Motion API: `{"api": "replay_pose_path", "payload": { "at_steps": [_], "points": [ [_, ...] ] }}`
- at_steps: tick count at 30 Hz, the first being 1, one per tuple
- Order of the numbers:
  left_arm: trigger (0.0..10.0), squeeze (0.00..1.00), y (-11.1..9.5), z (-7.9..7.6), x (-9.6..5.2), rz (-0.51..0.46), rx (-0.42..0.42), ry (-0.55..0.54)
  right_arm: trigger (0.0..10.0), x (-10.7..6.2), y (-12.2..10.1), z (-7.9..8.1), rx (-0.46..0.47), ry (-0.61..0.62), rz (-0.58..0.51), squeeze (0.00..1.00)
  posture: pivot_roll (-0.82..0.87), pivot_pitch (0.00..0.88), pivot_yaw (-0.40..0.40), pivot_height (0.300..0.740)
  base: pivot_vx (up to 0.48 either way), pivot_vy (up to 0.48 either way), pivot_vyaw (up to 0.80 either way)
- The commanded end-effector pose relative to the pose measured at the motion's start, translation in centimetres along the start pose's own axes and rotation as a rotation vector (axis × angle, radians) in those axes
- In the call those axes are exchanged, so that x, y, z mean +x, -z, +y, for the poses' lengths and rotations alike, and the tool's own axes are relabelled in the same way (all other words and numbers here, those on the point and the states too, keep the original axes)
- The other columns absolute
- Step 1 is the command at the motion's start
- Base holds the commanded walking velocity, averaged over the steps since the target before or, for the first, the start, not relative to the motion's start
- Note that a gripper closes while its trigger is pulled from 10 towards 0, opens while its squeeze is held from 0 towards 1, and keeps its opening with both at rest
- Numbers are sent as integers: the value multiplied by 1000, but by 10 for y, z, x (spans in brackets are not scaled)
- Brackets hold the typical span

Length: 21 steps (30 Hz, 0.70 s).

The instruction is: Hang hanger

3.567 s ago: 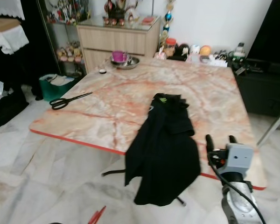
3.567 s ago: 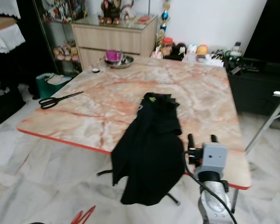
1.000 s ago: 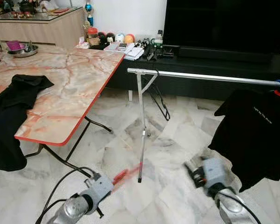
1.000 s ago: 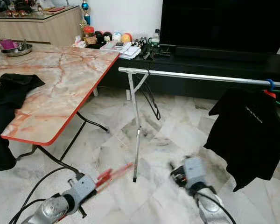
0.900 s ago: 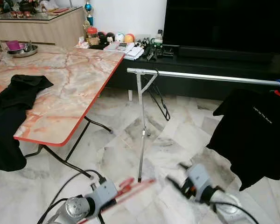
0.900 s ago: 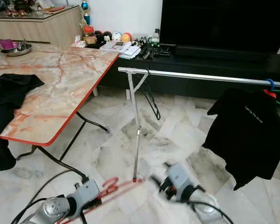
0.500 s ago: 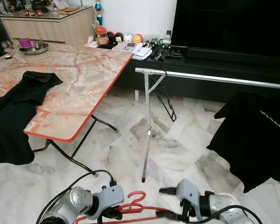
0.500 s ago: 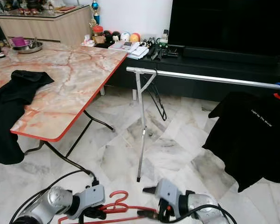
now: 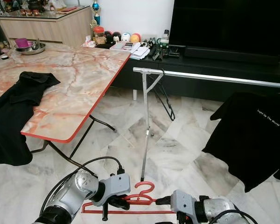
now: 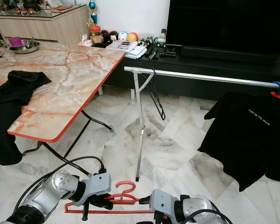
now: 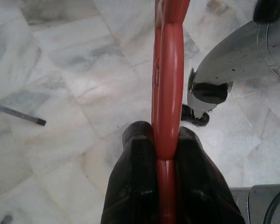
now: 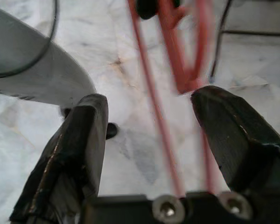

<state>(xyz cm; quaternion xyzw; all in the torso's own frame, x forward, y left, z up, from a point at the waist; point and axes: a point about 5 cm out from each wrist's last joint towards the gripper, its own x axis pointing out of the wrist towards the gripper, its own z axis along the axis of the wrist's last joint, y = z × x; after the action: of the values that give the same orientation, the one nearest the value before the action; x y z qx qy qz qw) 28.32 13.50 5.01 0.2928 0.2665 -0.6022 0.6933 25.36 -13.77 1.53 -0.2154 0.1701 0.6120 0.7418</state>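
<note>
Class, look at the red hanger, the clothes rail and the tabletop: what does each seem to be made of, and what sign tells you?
Red hanger: probably plastic, smooth moulded gloss, clamped in the left gripper.
Clothes rail: metal, by its silvery tube sheen.
Tabletop: marble-look, pink veining; the thin red edge suggests laminate, not stone.

Red plastic hanger (image 9: 139, 199), held low above marble floor, roughly upright, hook toward rail.
</note>
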Motion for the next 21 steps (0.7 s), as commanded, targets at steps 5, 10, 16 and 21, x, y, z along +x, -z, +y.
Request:
{"api": "replay_pose_path", "payload": {
  "at_steps": [5,10,16,21],
  "points": [
    [10000,0,-1,-3,0,26,16,11,10000,-5,-10,-17,25,124,-89,922,145,56,-25,740,0,0,0],
    [10000,0,-3,-4,0,40,27,18,10000,-10,-8,-20,-5,138,-63,0,139,63,-27,740,0,0,0],
    [10000,0,-9,-2,0,37,45,3,10000,-1,-1,-8,19,58,-33,0,148,64,-28,740,0,0,0],
    [10000,0,-12,-4,0,30,37,18,10000,7,-3,-5,14,41,-46,0,157,63,-30,740,0,0,0]
  ]
}}
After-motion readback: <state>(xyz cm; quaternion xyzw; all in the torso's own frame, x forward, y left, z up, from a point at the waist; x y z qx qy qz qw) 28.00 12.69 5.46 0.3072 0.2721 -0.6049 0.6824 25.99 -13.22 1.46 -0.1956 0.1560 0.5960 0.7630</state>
